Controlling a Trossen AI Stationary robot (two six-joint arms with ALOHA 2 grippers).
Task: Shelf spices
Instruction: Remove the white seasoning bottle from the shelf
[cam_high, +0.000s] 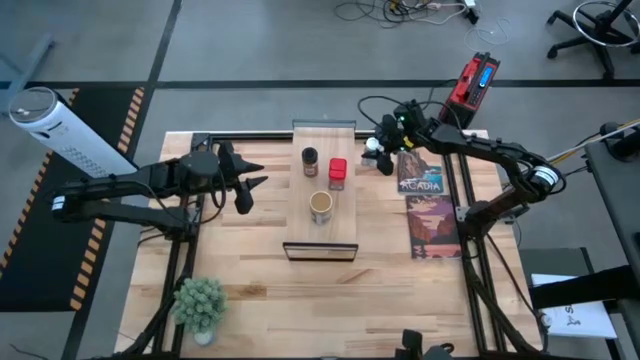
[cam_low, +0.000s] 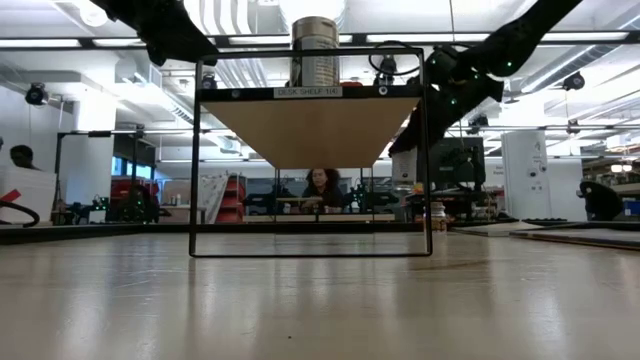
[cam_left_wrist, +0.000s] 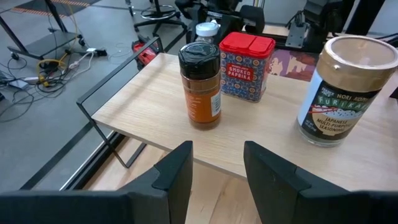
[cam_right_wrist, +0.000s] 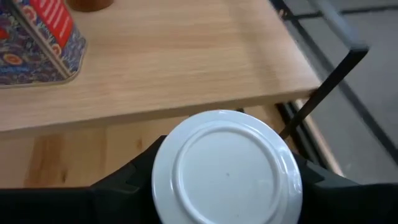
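The pale-wood shelf (cam_high: 322, 230) stands on its thin black frame mid-table. On it stand the dark black-lidded jar (cam_high: 310, 160), the red tin (cam_high: 337, 173) and the wider tan-topped jar (cam_high: 320, 205), each on its base. My left gripper (cam_high: 248, 180) hovers open off the shelf's left side, facing the dark jar (cam_left_wrist: 199, 87), the red tin (cam_left_wrist: 247, 65) and the tan-topped jar (cam_left_wrist: 345, 93). My right gripper (cam_high: 380, 152) is at the shelf's far right corner, shut on the white-capped jar (cam_high: 372, 144). My right gripper holds the white-capped jar just below its round white cap (cam_right_wrist: 227, 168), pinched between the two fingers (cam_right_wrist: 127, 180), which come in from the right at a slant. The jar is upright beside the shelf's right edge (cam_right_wrist: 186, 109). The cap hides its body and bottom.
Two flat printed game boxes (cam_high: 420, 175) (cam_high: 432, 225) lie right of the shelf. A small potted plant (cam_high: 200, 300) stands at the near left, and a red device (cam_high: 470, 80) at the far right edge. In the low view the shelf board (cam_low: 310, 125) sits high above the tabletop.
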